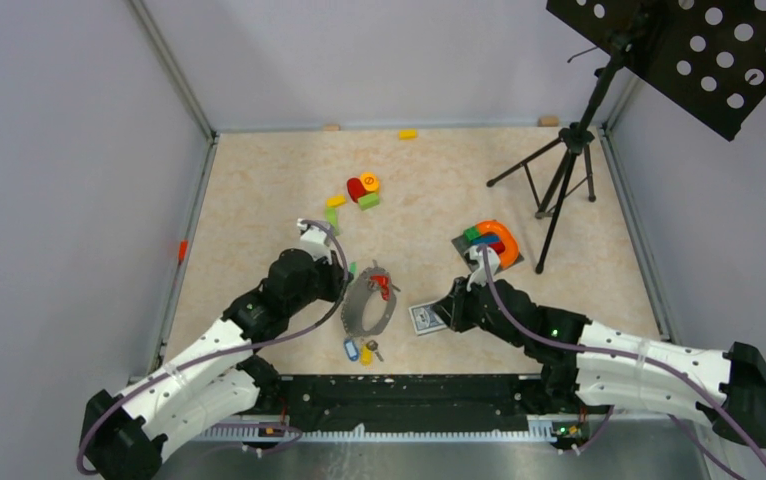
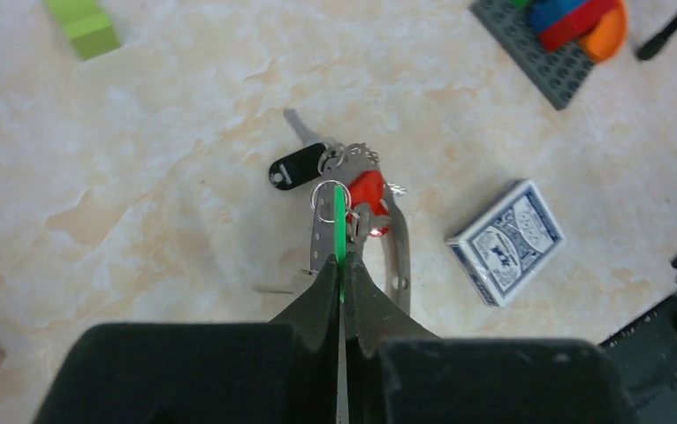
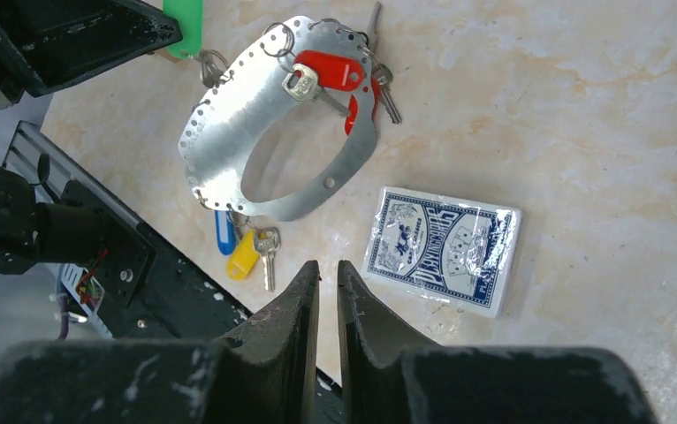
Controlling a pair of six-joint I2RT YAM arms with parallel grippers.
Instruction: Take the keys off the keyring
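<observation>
Beige marbled worktop (image 1: 439, 170) under grey walls carries the keyring (image 3: 220, 132), a wide flat metal band hanging tilted from our left jaws between our two arms, just beside a box of cards (image 3: 441, 247). Our left jaws are closed on the green tag (image 2: 339, 216) at the band's left edge. Our right jaws hang nearly closed with a slim gap, holding nothing, by the right edge of the box.

To do this step well, we judge we should draw the green tag steadily outward, away from the band, while the right jaws come over to hold the band (otherwise the whole loop probably swings along).

The red tag (image 3: 330, 69) and black tag (image 2: 292, 168) sit at the far side, apparently on the band. A blue tag (image 3: 223, 234) and a yellow tag (image 3: 240, 258) hang at its near edge, partly tucked under it, and we cannot tell whether those keys (image 3: 268, 254) are free. How the green tag's small ring joins the band is hard to make out.
</observation>
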